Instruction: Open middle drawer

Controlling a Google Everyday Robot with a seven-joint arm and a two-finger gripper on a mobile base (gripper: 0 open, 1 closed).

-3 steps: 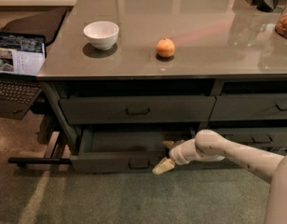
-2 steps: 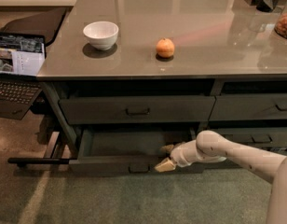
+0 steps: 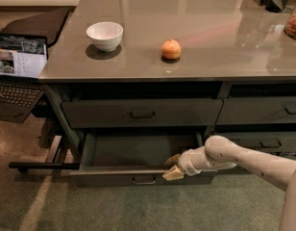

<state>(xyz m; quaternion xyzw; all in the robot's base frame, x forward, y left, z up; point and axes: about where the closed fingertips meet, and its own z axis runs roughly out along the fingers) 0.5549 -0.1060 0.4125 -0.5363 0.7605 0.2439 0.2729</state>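
The middle drawer (image 3: 114, 178) is dark grey-green with a small dark bar handle (image 3: 144, 180) at the centre of its front. It stands pulled out from the cabinet, and its dark inside (image 3: 138, 148) shows. My gripper (image 3: 173, 166) reaches in from the right on a white arm (image 3: 244, 160). It sits just right of the handle with one finger inside the drawer and one outside, partly open over the top edge of the front.
The slimmer top drawer (image 3: 104, 113) above is shut. A white bowl (image 3: 104, 35) and an orange fruit (image 3: 171, 49) sit on the grey counter (image 3: 215, 47). More drawers (image 3: 263, 110) are at the right. An open laptop (image 3: 18, 61) stands at the left. A dark bar (image 3: 42, 166) lies low by the floor.
The middle drawer has slid a little further out toward the camera, with my gripper moving along on its front edge.
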